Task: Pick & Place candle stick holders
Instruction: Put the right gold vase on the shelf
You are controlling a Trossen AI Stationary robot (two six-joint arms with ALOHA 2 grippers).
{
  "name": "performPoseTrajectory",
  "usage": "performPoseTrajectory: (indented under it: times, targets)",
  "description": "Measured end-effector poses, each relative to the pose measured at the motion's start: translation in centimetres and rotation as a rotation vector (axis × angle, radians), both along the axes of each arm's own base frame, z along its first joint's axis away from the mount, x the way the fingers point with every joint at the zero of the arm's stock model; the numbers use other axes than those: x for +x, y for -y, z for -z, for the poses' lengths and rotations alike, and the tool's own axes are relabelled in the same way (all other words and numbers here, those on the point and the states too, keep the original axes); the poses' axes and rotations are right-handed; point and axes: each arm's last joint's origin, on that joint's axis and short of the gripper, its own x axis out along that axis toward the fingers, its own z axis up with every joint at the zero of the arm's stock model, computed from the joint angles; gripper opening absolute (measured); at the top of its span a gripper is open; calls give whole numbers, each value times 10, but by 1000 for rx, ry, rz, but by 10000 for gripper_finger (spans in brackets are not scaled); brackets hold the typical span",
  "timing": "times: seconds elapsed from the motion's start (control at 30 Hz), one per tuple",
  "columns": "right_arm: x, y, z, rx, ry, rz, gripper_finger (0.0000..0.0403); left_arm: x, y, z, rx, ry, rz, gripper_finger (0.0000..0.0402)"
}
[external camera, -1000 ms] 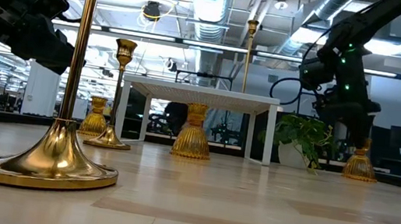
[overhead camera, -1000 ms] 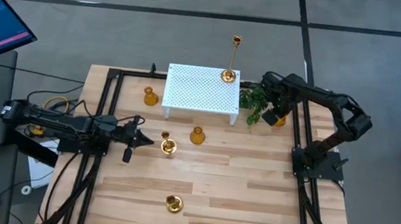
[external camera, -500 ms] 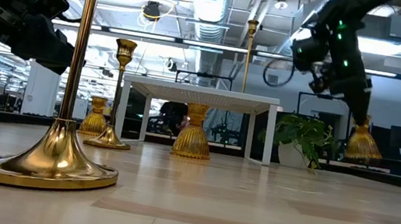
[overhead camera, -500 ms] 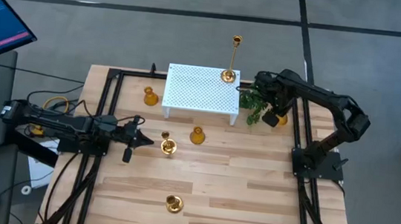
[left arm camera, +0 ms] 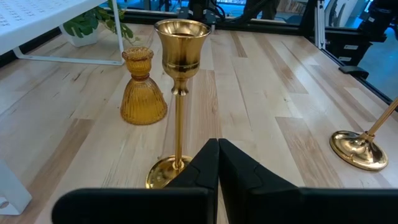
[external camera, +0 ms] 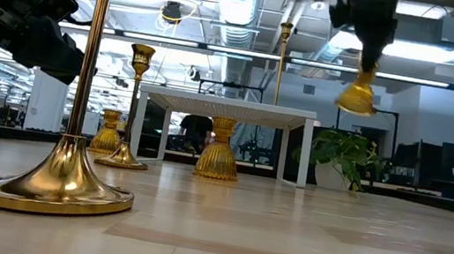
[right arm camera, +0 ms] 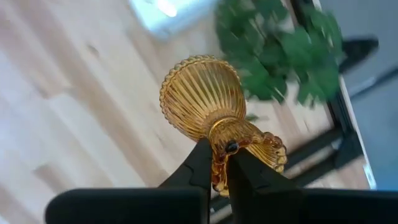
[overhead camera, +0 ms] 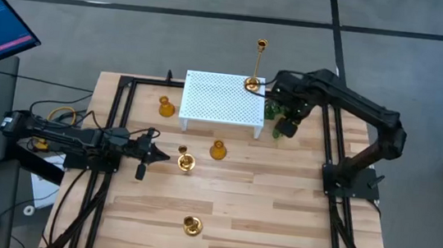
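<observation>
Your left gripper (overhead camera: 155,155) rests low near the table's left edge, fingers pressed together on nothing, just short of a tall thin-stemmed gold candle holder (left arm camera: 178,99). A squat ribbed amber holder (overhead camera: 218,149) stands beside that, in front of the white perforated stand (overhead camera: 222,101). Toward the far right corner, your right gripper (right arm camera: 219,163) hangs in the air, fingers clamped on the neck of a ribbed bulbous amber candle holder (external camera: 357,97), above the green leafy plant sprig (external camera: 343,157).

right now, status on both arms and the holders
Right pincer shut on ribbed holder, airborne above the plant beside the white stand. Left pincer shut, idle beside the goblet holder.
</observation>
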Motion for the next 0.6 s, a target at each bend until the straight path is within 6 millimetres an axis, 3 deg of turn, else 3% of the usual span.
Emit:
performPoseTrajectory:
  times: [0.17, 0.3, 0.43, 0.6]
  targets:
    - [11, -25, -20, -16, 105, -104, 13, 0, 0, 0, 0, 0, 0, 8]
    - [27, -39, -23, -52, 204, -199, 13, 0, 0, 0, 0, 0, 0, 8]
    - [47, -47, -20, -91, 253, -323, 13, 0, 0, 0, 0, 0, 0, 8]
    - [69, -40, -4, -180, 177, -388, 13, 0, 0, 0, -7, 0, -1, 8]
